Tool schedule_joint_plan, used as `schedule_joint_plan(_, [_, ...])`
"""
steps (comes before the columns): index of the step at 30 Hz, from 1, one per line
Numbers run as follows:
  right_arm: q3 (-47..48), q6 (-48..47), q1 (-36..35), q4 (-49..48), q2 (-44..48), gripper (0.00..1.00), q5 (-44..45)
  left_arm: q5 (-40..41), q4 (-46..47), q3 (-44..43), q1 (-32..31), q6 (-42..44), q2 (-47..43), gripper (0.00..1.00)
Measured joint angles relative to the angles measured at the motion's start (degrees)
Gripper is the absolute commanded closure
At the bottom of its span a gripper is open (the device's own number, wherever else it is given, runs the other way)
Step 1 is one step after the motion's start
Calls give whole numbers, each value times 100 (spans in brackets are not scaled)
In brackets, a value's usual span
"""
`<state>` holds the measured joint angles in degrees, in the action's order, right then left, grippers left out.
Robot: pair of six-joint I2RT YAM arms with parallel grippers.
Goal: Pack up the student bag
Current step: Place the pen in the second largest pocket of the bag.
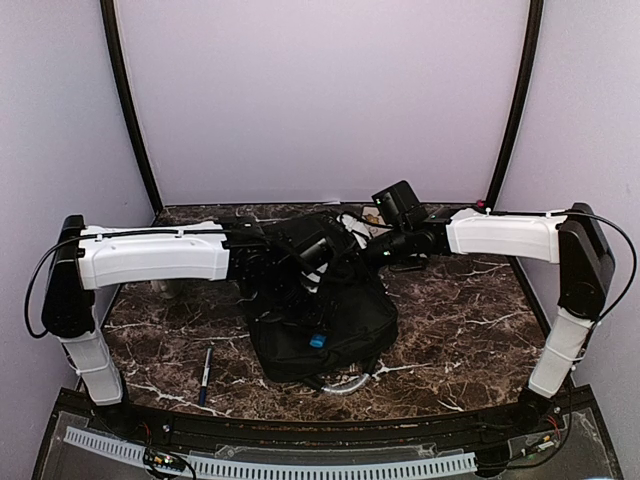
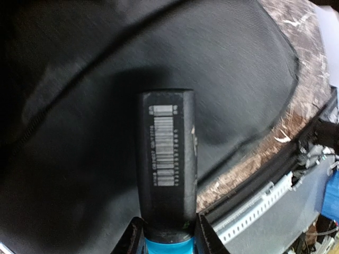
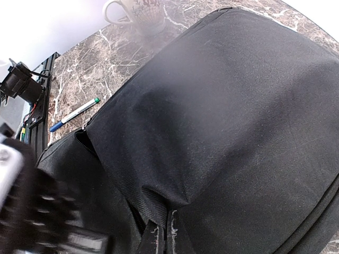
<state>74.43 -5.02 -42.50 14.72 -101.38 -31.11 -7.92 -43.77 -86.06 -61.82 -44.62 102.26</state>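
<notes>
Left gripper (image 2: 168, 235) is clamped on a black tube (image 2: 168, 159) with a blue end seated between its fingers. It holds the tube just over the bag (image 1: 350, 320). Right gripper (image 3: 161, 235) has its fingers together, pinching a fold of the bag's cloth, which puckers up toward the tips.

The bag is black, soft woven fabric, slumped and rounded, much the largest thing in view. It lies in the middle of the brown marble table (image 1: 460, 330), under both wrists. A corded seam (image 2: 106, 50) curves across its panel.

A white label (image 2: 166, 145) runs along the tube with a barcode and a line of small print too blurred to read. No writing shows on the bag.

A pen (image 1: 205, 375) lies on the table left of the bag, apart from it, and a mug (image 3: 139, 13) stands to the left of the bag.
</notes>
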Motion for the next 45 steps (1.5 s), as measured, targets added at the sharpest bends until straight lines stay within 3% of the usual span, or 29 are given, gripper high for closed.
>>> schedule_joint_plan(12, [0, -2, 0, 0, 9, 100, -2, 905, -37, -133, 669, -776, 199, 91])
schedule_joint_plan(21, [0, -2, -2, -33, 35, 100, 42, 824, 238, -103, 949, -918, 232, 63])
schedule_joint_plan(22, [0, -2, -7, -33, 39, 100, 48, 789, 245, -103, 949, -911, 234, 59])
schedule_joint_plan(23, [0, -2, -11, -31, 39, 100, 50, 752, 264, -90, 949, -903, 232, 48])
schedule_joint_plan(27, [-11, -4, -37, -28, 39, 100, 48, 638, 566, 249, 874, -811, 44, 30])
schedule_joint_plan(29, [-13, -4, -50, -28, 39, 100, 46, 643, 671, 509, 791, -697, -190, 29])
schedule_joint_plan(36, [-22, -4, -61, -26, 42, 100, 39, 999, 518, 997, 457, 66, -1095, 44])
schedule_joint_plan(39, [-22, -4, -61, -26, 42, 100, 39, 1198, 407, 1058, 374, 605, -1196, 67])
schedule_joint_plan(42, [-22, -4, -61, -22, 42, 100, 39, 1215, 295, 1093, 337, 1174, -1106, 81])
schedule_joint_plan(44, [-22, -4, -61, -20, 42, 100, 39, 1196, 258, 1088, 306, 1451, -970, 100])
schedule_joint_plan(45, [-22, -4, -61, -20, 42, 100, 42, 1191, 205, 1071, 304, 1576, -866, 100])
